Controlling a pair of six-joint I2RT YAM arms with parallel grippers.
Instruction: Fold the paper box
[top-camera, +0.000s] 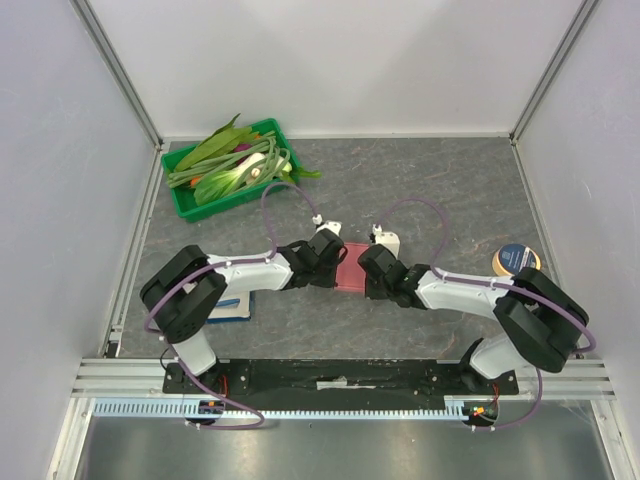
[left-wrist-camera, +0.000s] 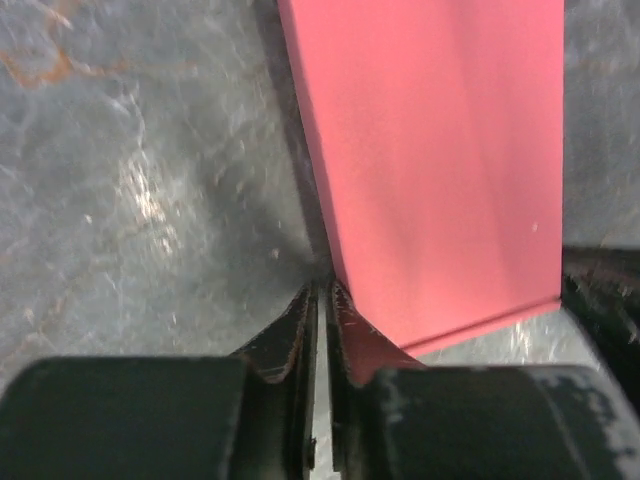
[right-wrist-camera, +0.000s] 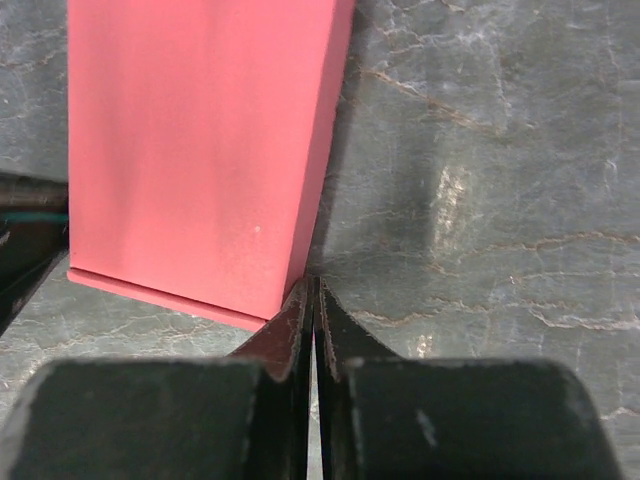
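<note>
Left gripper (left-wrist-camera: 322, 300) and right gripper (right-wrist-camera: 310, 292) each have fingers pressed together, apparently resting against opposite left and right edges of the paper box (top-camera: 352, 271), which lies mid-way across the bench (top-camera: 440, 190), likely steadying it for creasing.

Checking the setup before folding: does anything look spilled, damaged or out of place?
Only the green tray, back left: its leafy greens hang over the rim. The paper box, between the left gripper and right gripper, shows no tears.
</note>
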